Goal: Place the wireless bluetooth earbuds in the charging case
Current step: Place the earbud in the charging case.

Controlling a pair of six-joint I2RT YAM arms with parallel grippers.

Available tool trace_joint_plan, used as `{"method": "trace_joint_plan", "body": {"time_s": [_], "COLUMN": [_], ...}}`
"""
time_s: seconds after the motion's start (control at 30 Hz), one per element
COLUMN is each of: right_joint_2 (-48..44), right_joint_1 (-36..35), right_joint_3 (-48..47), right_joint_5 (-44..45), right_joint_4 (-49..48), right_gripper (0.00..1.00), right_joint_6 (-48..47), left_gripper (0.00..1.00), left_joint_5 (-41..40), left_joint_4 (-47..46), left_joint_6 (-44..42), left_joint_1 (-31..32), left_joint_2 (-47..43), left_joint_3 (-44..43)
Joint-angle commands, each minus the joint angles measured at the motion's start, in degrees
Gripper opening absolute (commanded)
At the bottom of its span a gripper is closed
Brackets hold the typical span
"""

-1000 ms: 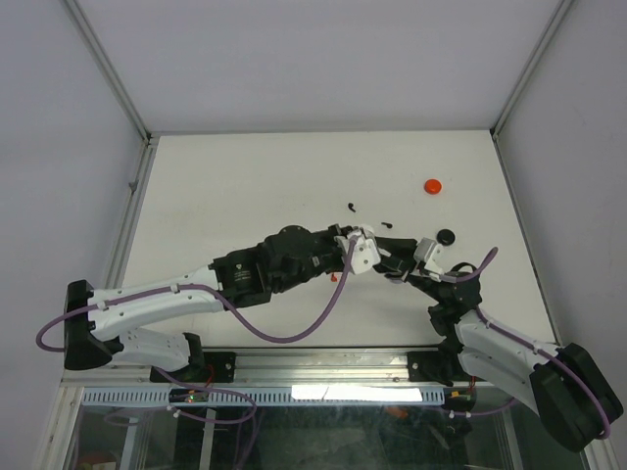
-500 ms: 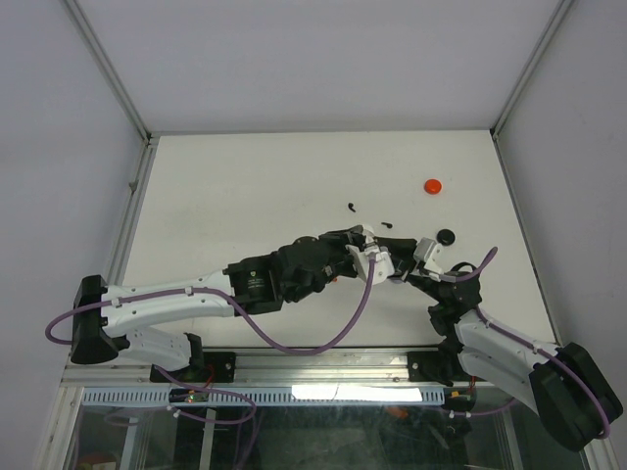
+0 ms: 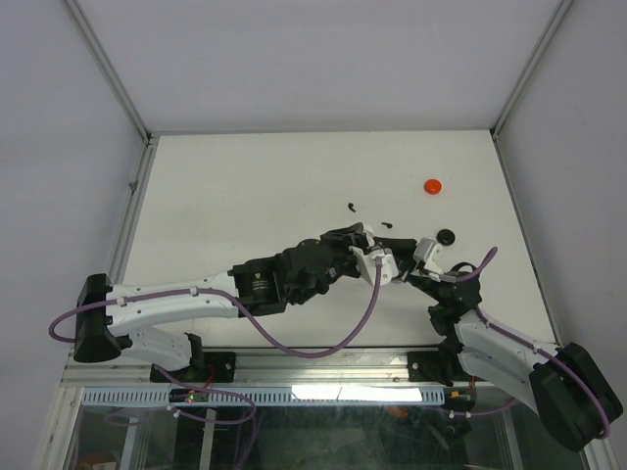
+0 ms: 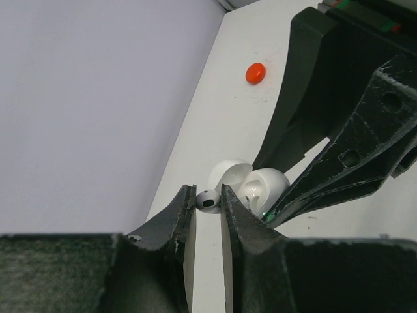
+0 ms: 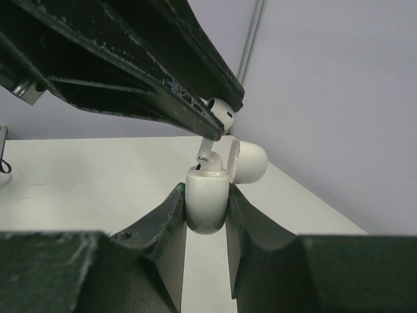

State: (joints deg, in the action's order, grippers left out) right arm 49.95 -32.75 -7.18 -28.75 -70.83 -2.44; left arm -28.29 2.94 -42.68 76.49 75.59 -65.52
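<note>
White earbud [image 5: 221, 112] is clamped in left gripper [image 4: 208, 194], held just above case [image 5: 207, 208], stem axis pointed down at its open mouth. Case is gripped upright by right gripper [image 5: 207, 190]; straight descent judged needed.

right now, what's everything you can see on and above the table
charging case: one, white, lid open, held above the table in the right gripper
earbuds: two, white, one pinched in the left gripper just over the open case, the other seated in the case
red round case: one, red, on the table, far right
black round case: one, black, on the table next to the right gripper
small pieces: two or three, black, on the table beyond the grippers; too small to identify
table: one, white, under everything
left gripper: one, black fingers, shut on one earbud
right gripper: one, black fingers, shut on the charging case
</note>
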Motion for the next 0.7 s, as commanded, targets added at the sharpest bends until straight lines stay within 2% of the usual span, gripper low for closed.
{"method": "trace_joint_plan", "body": {"time_s": [0.0, 0.67], "right_joint_2": [0.1, -0.3], "right_joint_1": [0.1, 0.1], "right_joint_3": [-2.4, -2.1], "right_joint_5": [0.4, 1.4], "right_joint_4": [-3.0, -3.1], "right_gripper": [0.0, 0.0], "right_joint_6": [0.6, 0.6], "left_gripper": [0.09, 0.13], "left_joint_5": [-1.7, -3.2], "left_joint_4": [-3.0, -0.7], "left_joint_6": [-1.4, -3.6], "left_joint_1": [1.2, 3.2], "left_joint_2": [0.5, 2.5], "left_joint_3": [-0.9, -1.6]}}
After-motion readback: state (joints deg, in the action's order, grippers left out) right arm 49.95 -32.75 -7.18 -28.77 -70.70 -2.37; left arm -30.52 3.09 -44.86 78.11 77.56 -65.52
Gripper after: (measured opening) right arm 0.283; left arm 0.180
